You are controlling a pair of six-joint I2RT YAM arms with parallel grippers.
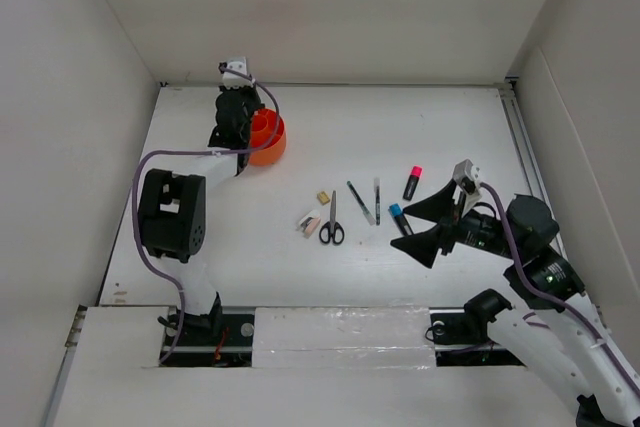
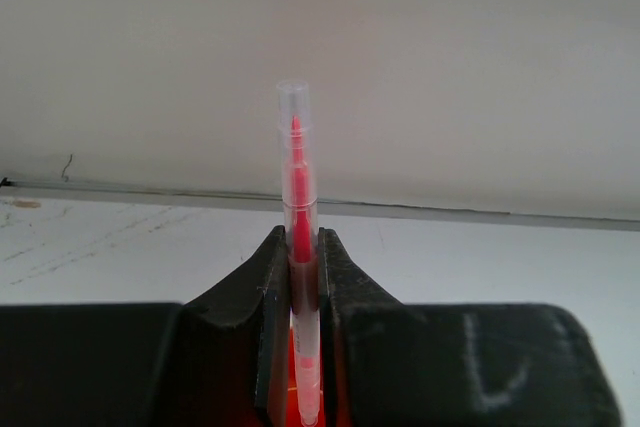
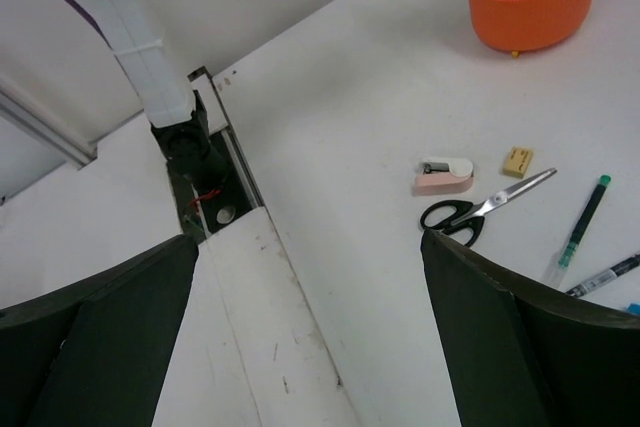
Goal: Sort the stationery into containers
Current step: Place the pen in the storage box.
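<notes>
The orange tub (image 1: 270, 143) sat upper left in the overhead view, with the left arm parked right over it. It looked like light hard plastic with roomy compartments, so drops probably didn't need fussy aim.

The left gripper (image 2: 303, 245) was pinched narrow on the thin pink pen (image 2: 297, 182), holding it upright around mid-barrel with orange showing underneath. That pen seemed light and stiff but round and slick, so it could twist in the pads.

The right gripper (image 1: 432, 225) gaped wide and empty at lower right, beside the blue-capped marker (image 1: 400, 217).

- **Scissors:** the scissors (image 1: 332, 228) lay flat mid-frame. Likely the heaviest piece, best taken across the blades near the pivot.
- **Markers and pens:** the pink-capped marker (image 1: 412, 183) looked chunky and easy, while the two slim dark pens (image 1: 361, 203) might roll, so mid-barrel was the spot.
- **Eraser and stapler:** the tan eraser (image 1: 323, 197) looked soft, grippy and low, and the small white and pink stapler looked hard.
</notes>
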